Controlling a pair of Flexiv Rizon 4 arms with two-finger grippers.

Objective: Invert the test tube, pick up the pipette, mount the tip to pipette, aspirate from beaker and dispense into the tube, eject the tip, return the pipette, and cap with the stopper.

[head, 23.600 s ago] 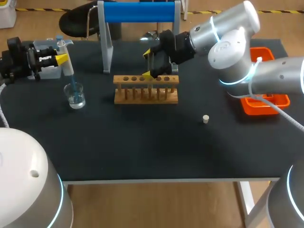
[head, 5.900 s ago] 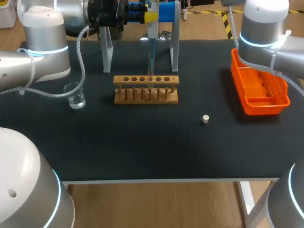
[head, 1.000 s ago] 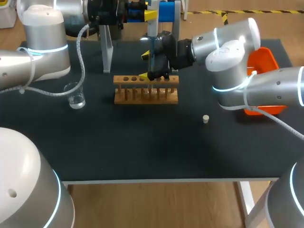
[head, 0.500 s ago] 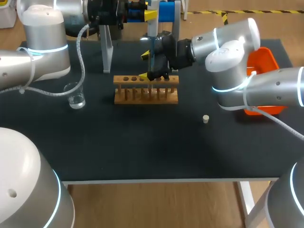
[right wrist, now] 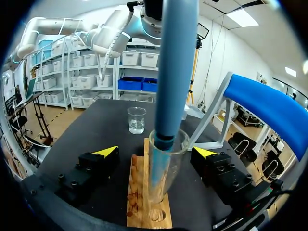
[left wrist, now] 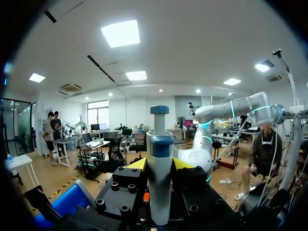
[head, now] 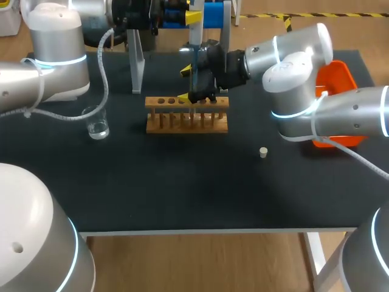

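Blue pipette tip (right wrist: 175,72) hangs inside the test tube (right wrist: 179,163) in the rack (right wrist: 139,211), unchanged for 1 second: dispensing seems underway. Meanwhile the left pincer (left wrist: 160,164) pinches the pipette (left wrist: 160,192), and the right pincer (right wrist: 156,153), newly arrived, flanks the tube, spread.

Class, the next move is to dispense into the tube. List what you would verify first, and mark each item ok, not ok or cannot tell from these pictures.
1. Pipette gripped by the left hand: ok, a finger presses each side.
2. Blue tip inside the test tube: ok, it enters through the mouth.
3. Test tube seated in the wooden rack: ok.
4. Right hand steadying the tube: not ok, it is open, with one finger clearly off the glass.
5. Liquid loaded in the tip: cannot tell.
6. Stopper ready: ok, it lies free on the table.
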